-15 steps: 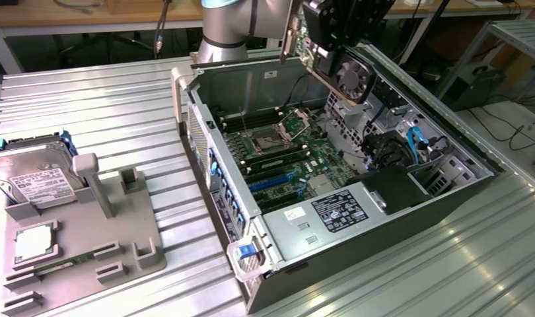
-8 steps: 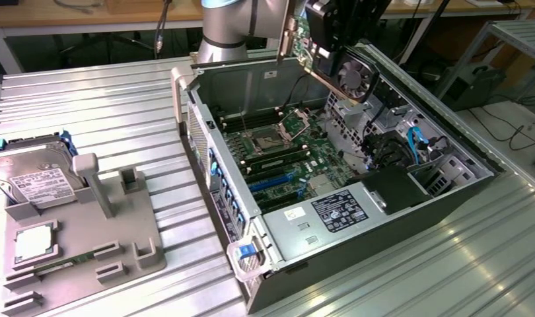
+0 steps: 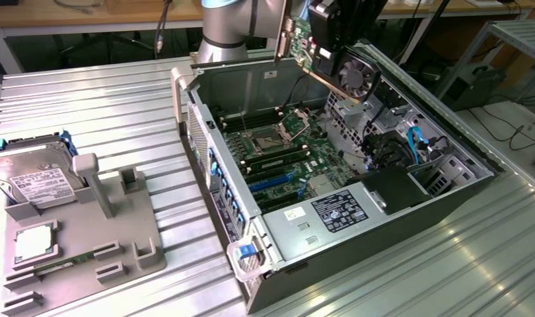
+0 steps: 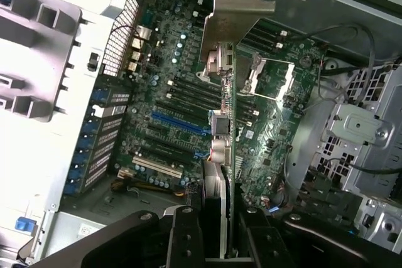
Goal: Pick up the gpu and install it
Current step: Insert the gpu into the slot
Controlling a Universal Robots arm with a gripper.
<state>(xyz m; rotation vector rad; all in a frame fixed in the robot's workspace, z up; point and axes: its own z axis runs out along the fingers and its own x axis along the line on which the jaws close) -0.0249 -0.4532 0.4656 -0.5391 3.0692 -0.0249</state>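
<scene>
End effector (image 4: 220, 243) pinched the gpu (image 3: 343, 63) by its edge, the card hanging above the open PC case (image 3: 382, 271), clear of the motherboard (image 3: 285, 152). Imo the card sat crosswise to the blue expansion slot (image 4: 179, 123), so it wanted squaring up, bracket toward the rear slot covers (image 4: 94, 136), then lowering straight & level. Room looked tight btwn case wall and drive cage (image 4: 361, 130) w/ loose cables (image 3: 415, 142); open above.

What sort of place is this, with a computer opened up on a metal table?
Probably a robotics lab or test workshop: a robot arm whose gripper holds the gpu above an open computer case, on a ribbed metal table.
</scene>
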